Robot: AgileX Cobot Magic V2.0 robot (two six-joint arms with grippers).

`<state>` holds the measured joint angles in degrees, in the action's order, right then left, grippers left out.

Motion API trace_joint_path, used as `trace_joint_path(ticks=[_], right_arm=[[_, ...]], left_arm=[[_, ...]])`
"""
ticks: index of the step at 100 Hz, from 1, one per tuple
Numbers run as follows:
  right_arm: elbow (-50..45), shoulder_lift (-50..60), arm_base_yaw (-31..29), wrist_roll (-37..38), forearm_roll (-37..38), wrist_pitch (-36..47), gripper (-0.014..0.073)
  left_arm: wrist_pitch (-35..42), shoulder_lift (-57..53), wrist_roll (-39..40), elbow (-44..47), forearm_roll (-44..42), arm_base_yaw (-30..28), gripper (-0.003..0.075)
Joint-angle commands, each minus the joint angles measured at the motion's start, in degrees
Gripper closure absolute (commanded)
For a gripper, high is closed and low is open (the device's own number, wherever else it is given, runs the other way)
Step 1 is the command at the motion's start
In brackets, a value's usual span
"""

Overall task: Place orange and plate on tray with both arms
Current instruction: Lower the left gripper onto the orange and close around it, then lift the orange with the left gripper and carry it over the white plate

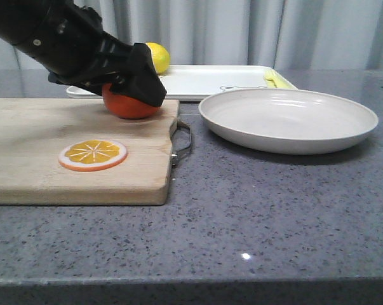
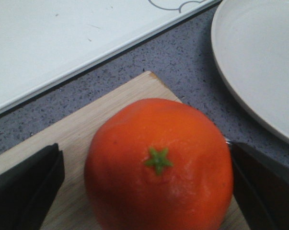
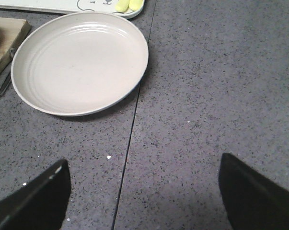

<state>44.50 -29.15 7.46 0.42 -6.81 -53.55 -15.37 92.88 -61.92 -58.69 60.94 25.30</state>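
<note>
The orange (image 1: 131, 105) sits on the far right corner of the wooden cutting board (image 1: 45, 159). My left gripper (image 1: 139, 89) is down over it, open, with one black finger on each side. In the left wrist view the orange (image 2: 158, 163) fills the gap between the fingers (image 2: 29, 182); one finger stands apart, the other is at its skin. The off-white plate (image 1: 288, 119) rests empty on the counter to the right. The white tray (image 1: 204, 79) lies behind it. My right gripper (image 3: 144, 163) is open and empty over bare counter, near the plate (image 3: 79, 62).
A flat orange slice disc (image 1: 93, 154) lies on the board's front half. A yellow lemon (image 1: 158, 57) sits at the tray's far left. A metal handle (image 1: 183, 143) hangs at the board's right edge. A yellow-green mark (image 3: 127, 5) is at the tray's end.
</note>
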Motion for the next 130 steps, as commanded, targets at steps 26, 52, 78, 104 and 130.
trace_joint_path(ticks=[26, 52, 78, 104, 130], right_arm=[[1.9, -0.6, -0.2, -0.1, -0.3, 3.4, -0.003], [1.9, -0.6, -0.2, -0.1, -0.3, 3.4, -0.003], [1.9, -0.6, -0.2, -0.1, -0.3, 3.4, -0.003], [1.9, -0.6, -0.2, -0.1, -0.3, 3.4, -0.003], [1.9, -0.6, -0.2, -0.1, -0.3, 3.8, -0.003]], left_arm=[[0.9, -1.8, 0.1, -2.0, 2.0, 0.5, 0.0256], [-0.2, -1.9, 0.1, -2.0, 2.2, 0.5, 0.0426], [-3.9, -4.7, 0.1, -4.6, 3.1, 1.9, 0.0426], [-1.7, -4.7, 0.1, -10.5, 2.9, 8.7, 0.0426], [2.1, 0.6, 0.1, -15.9, 1.9, 15.2, 0.0425]])
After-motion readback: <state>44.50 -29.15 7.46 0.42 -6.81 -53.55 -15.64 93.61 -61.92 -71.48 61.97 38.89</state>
